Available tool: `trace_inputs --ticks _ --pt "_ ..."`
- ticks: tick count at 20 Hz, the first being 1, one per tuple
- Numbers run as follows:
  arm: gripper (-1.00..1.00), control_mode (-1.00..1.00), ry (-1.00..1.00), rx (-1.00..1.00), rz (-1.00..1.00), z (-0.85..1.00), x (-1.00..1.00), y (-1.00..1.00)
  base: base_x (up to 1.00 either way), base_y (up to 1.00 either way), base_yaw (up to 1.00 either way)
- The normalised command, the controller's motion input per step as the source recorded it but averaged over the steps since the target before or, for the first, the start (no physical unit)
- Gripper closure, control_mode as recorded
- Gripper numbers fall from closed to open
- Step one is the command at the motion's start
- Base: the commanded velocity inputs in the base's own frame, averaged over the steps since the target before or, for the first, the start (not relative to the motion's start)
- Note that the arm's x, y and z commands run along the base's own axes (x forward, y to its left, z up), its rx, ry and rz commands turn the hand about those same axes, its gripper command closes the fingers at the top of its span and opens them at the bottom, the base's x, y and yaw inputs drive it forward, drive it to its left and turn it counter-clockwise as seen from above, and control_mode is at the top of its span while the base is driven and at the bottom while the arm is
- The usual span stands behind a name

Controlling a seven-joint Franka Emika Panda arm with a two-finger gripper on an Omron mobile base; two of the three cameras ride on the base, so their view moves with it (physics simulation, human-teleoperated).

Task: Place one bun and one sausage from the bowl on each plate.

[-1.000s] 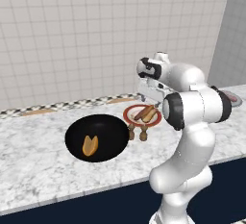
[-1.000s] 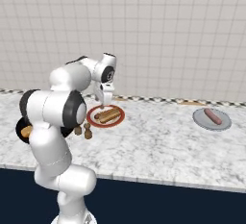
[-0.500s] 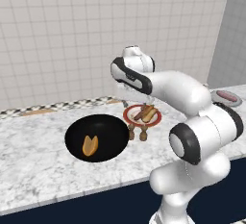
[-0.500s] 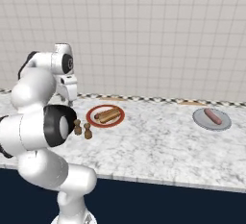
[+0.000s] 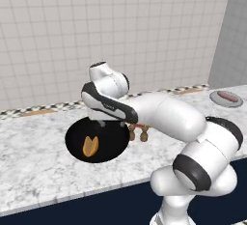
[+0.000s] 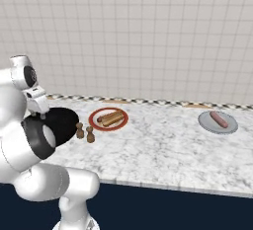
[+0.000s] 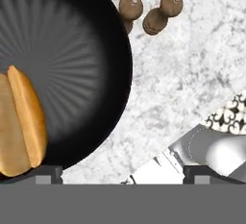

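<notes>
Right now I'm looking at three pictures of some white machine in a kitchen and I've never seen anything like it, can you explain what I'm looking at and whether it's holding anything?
The white machine is a robot arm in a computer-drawn kitchen. Two pictures come from cameras behind it, one on its left and one on its right, looking over a marble counter. The third comes from a camera on its hand, looking straight down.

On the counter is a wide black bowl with one bun left in it. Beside it stand two small brown shakers. A red-rimmed plate already has a bun and a sausage. Farther off, a grey plate has only a sausage.

The tool hangs over the bowl's edge. Its tips sit wide apart with nothing between them, so it holds nothing. It will probably go for the last bun.
</notes>
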Motion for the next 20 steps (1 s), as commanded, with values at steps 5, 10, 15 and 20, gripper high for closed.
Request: trace_inputs --ticks 5,10,15,20 --pt "-1.00 -1.00 0.00 0.12 0.07 -0.61 0.51 0.68 0.00 0.00 0.00" --pt "-1.00 -1.00 0.06 0.06 0.15 -0.39 0.33 0.60 0.00 0.00 0.00" --pt "-1.00 -1.00 0.04 -0.03 0.06 -0.32 0.00 0.20 0.00 0.00 0.00" --pt "-1.00 -1.00 0.00 0.06 0.00 -0.35 0.17 0.07 0.00 0.00 0.00"
